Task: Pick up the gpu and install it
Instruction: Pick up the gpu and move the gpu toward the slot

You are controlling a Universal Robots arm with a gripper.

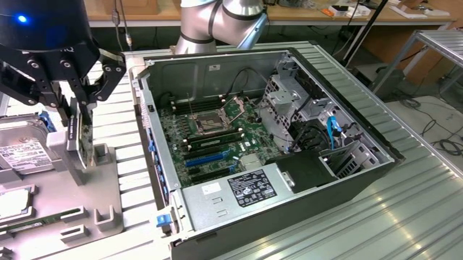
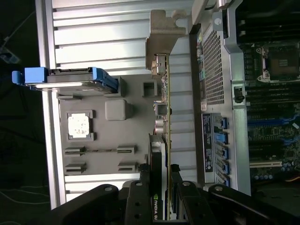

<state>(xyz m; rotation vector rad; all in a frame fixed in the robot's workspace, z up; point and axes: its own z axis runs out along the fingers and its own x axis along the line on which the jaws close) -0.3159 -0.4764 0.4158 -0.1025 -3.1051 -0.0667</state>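
The gpu (image 1: 77,143) stands on its long edge over the grey fixture tray (image 1: 101,189) at the exterior view's left, its silver bracket end pointing away from that camera. My gripper (image 1: 78,116) comes down on it from above, its black fingers (image 1: 90,92) pressed against both faces. In the wrist view the gpu (image 2: 164,108) is seen edge-on, a thin green board with a black face. There my gripper (image 2: 165,187) is shut on it. I cannot tell whether the card still rests in the tray. The open computer case (image 1: 347,135) lies to the exterior view's right, with its motherboard (image 1: 217,135) and blue slots (image 1: 206,160) exposed.
A silver hard drive (image 1: 21,151) in a blue carrier (image 2: 70,79) sits on the tray beside the card. A processor chip (image 2: 78,125) and a narrow RAM stick (image 1: 36,222) lie in tray pockets. The case's metal wall (image 1: 148,124) rises between tray and motherboard. Ribbed metal table (image 1: 405,216) surrounds everything.
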